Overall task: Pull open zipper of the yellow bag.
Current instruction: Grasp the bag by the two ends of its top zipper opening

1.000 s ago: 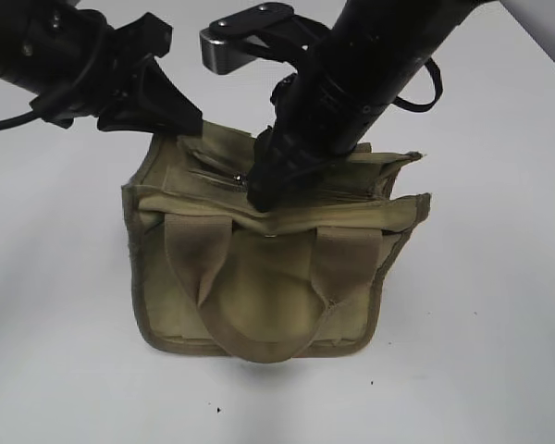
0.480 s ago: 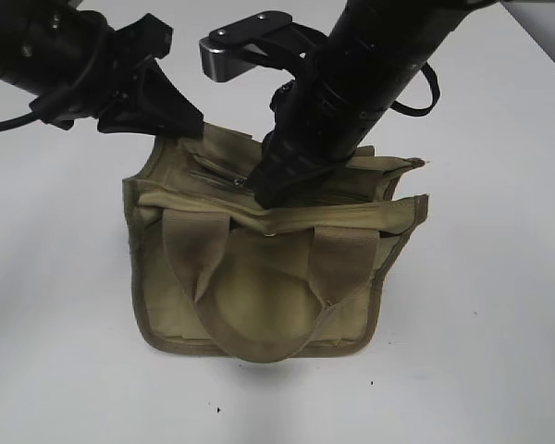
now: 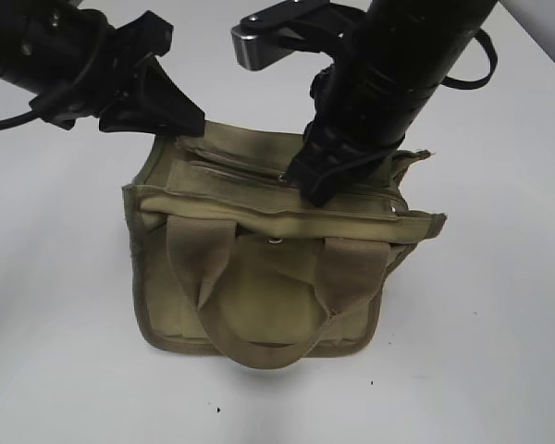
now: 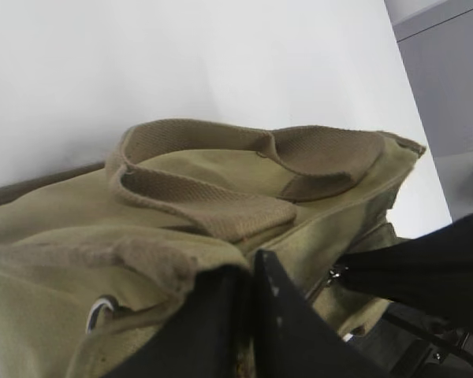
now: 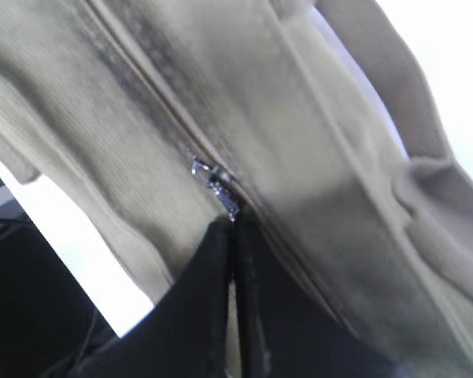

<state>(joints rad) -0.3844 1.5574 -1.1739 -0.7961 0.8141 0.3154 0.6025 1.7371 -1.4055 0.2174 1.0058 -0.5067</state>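
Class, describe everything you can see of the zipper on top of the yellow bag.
The zipper is a straight line of khaki tape along the top of the yellow bag. Its small silver slider carries a thin pull tab that runs down to the tips of the shut right tool, which seems to pinch it. How far the zipper is open cannot be told.

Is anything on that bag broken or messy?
Nothing looks broken. The yellow bag stands upright on the table. Only its top edge looks rumpled, where the left claw pinches one corner and the right claw is shut on the zipper pull.
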